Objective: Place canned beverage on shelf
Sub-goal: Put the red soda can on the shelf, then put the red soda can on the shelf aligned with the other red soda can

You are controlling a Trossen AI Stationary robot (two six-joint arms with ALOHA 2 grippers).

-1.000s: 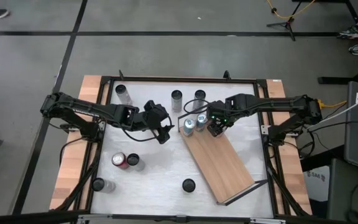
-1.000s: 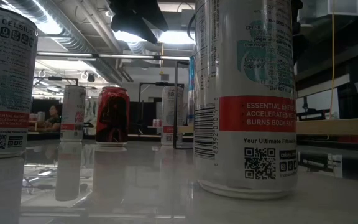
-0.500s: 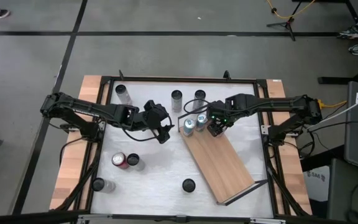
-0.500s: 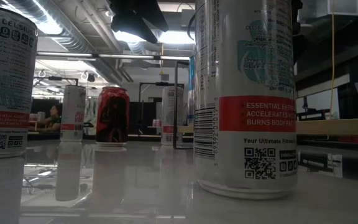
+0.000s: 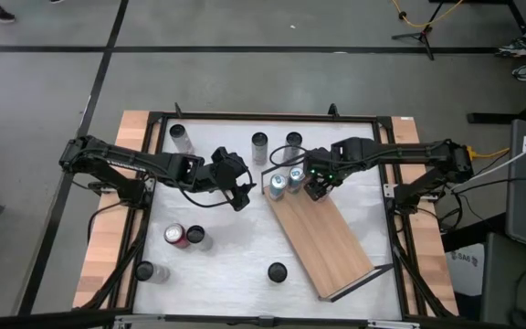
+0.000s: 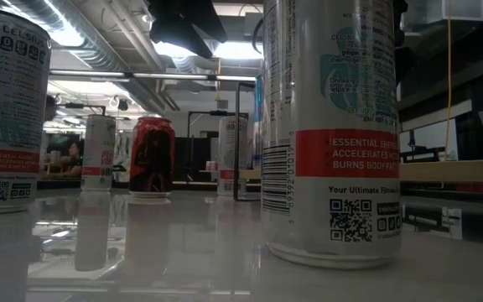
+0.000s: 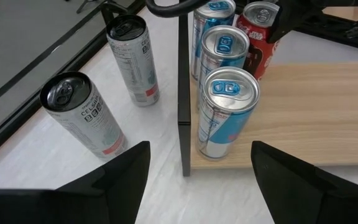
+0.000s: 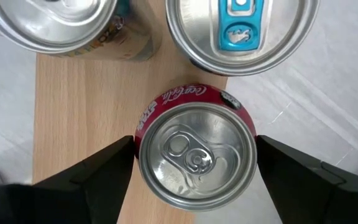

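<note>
Right pincer (image 8: 194,158) seemingly grips red can (image 8: 194,155) on shelf (image 8: 79,118).

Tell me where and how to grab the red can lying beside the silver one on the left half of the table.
It looks upright rather than lying: the red can shows its round top in the high view. Grip its cylindrical wall with the left pincer coming down from above, fingers on the two sides clear of the silver can touching or nearly touching it. That pincer is open and empty.
</note>
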